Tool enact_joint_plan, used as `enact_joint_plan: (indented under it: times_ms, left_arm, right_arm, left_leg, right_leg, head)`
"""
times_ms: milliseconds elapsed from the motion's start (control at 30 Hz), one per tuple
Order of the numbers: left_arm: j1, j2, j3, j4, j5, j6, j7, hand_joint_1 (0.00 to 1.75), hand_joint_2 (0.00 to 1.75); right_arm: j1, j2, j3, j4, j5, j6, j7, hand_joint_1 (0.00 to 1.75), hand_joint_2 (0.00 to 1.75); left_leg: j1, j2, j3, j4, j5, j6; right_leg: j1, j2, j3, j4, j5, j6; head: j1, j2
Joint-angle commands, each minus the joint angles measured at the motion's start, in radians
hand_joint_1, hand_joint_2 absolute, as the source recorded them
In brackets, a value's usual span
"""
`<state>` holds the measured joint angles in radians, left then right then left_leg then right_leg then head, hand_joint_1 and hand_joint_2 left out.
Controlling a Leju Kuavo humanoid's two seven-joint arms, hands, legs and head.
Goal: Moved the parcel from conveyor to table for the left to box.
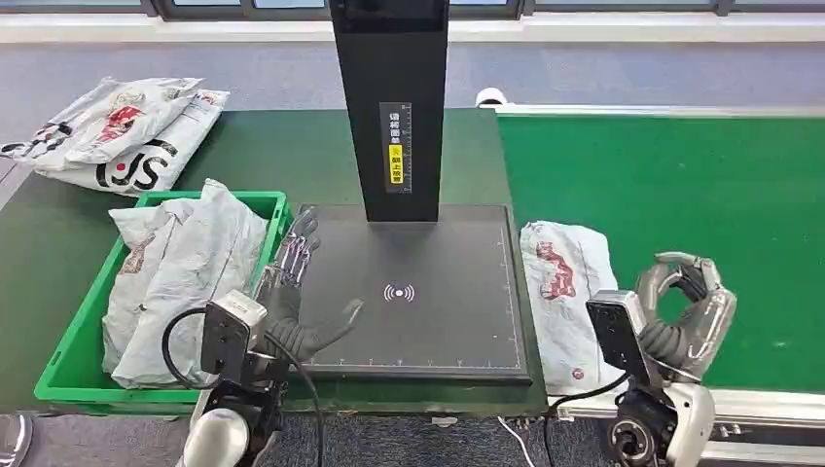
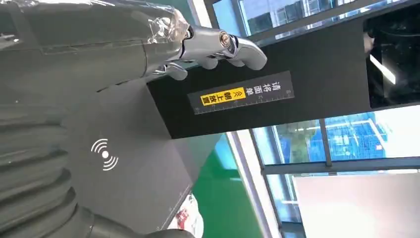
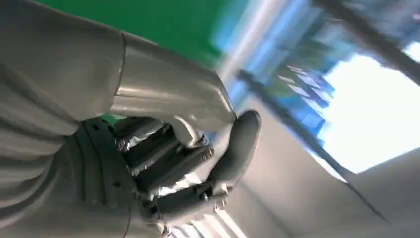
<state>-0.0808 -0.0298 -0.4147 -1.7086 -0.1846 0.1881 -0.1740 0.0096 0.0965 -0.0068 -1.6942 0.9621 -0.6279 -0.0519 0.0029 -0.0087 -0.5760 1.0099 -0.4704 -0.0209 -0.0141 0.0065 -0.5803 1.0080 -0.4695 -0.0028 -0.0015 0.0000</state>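
Head view: the parcel point(image 1: 562, 292) is seen lying flat at approx. 3 o'clock of the black scanner plate point(image 1: 418, 292), touching its edge, on the seam btw. the green conveyor point(image 1: 681, 195) and the desk point(image 1: 292, 156). It does not rest fully on the desk. The right robot hand point(image 1: 689, 304) is positioned at 3 o'clock of the parcel, just beside it, fingers curled inward, nothing gripped. The left robot hand point(image 1: 302, 292) is laid open on the plate's 9 o'clock edge, fingers extended twd. 12 o'clock, nothing held. The green crate point(image 1: 68, 360) at 9 o'clock of the plate already contains grey bags point(image 1: 180, 277). More bags point(image 1: 122, 131) are stacked at 11 o'clock.

Left wrist view: the left robot hand point(image 2: 198, 47) is shown with fingers spread, empty, above the plate point(image 2: 133, 148) and its scan symbol; the scanner column point(image 2: 267, 94) stands beyond.

Right wrist view: the right robot hand point(image 3: 178, 158) is shown partly curled around nothing; frame is blurred.

Status (judged): transfer off the conveyor appears not yet done; pick-up by the left robot hand and boxing into the crate are not yet done.
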Motion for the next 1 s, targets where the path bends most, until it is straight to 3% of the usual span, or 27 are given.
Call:
enact_joint_plan:
  times_ms: [33, 167, 300, 667, 900, 1000]
  left_arm:
    - [-0.092, -0.007, -0.017, 0.119, 0.018, -0.013, -0.003, 0.00, 1.75]
    - [-0.112, -0.002, -0.019, 0.131, 0.025, -0.011, 0.006, 0.00, 1.75]
    - [-0.102, 0.007, -0.014, 0.117, 0.027, -0.006, 0.007, 0.00, 1.75]
    - [-0.107, 0.008, -0.004, 0.114, 0.035, -0.001, 0.018, 0.00, 1.75]
    - [-0.108, 0.007, -0.004, 0.113, 0.035, -0.002, 0.019, 0.00, 1.75]
    - [-0.111, 0.004, -0.002, 0.108, 0.033, -0.004, 0.026, 0.00, 1.75]
  right_arm:
    - [-0.142, -0.068, 0.105, 0.150, 0.048, 0.085, 0.101, 0.00, 1.75]
    - [-0.188, -0.044, 0.079, 0.399, 0.103, 0.105, 0.151, 0.00, 1.75]
    - [-0.187, -0.037, 0.055, 0.539, 0.142, 0.098, 0.198, 0.00, 1.75]
    - [-0.174, -0.031, -0.011, 0.703, 0.179, 0.125, 0.256, 0.00, 1.75]
    - [-0.173, -0.030, -0.011, 0.707, 0.182, 0.123, 0.256, 0.00, 1.75]
    - [-0.168, -0.026, -0.023, 0.728, 0.211, 0.172, 0.289, 0.00, 1.75]
  left_leg:
    - [0.001, 0.001, 0.001, -0.001, 0.001, 0.001]
    - [0.001, 0.001, 0.003, -0.002, 0.002, 0.001]
    - [0.002, 0.000, 0.004, -0.004, 0.004, 0.002]
    - [0.001, -0.001, 0.002, -0.002, 0.002, 0.002]
    - [0.000, -0.001, 0.000, -0.001, 0.002, 0.002]
    - [0.001, -0.001, 0.001, -0.002, 0.002, 0.002]
  right_leg:
    - [0.001, 0.000, 0.002, -0.002, 0.002, 0.000]
    - [0.001, 0.000, 0.004, -0.004, 0.003, 0.001]
    - [0.002, -0.001, 0.006, -0.006, 0.005, 0.001]
    - [0.001, -0.002, 0.003, -0.003, 0.003, 0.001]
    - [0.000, -0.001, 0.001, -0.001, 0.002, 0.001]
    - [0.000, -0.002, 0.002, -0.002, 0.002, 0.001]
  head:
    - [0.000, 0.000]
    - [0.000, 0.000]
    - [0.000, 0.000]
    - [0.000, 0.000]
    - [0.000, 0.000]
    - [0.000, 0.000]
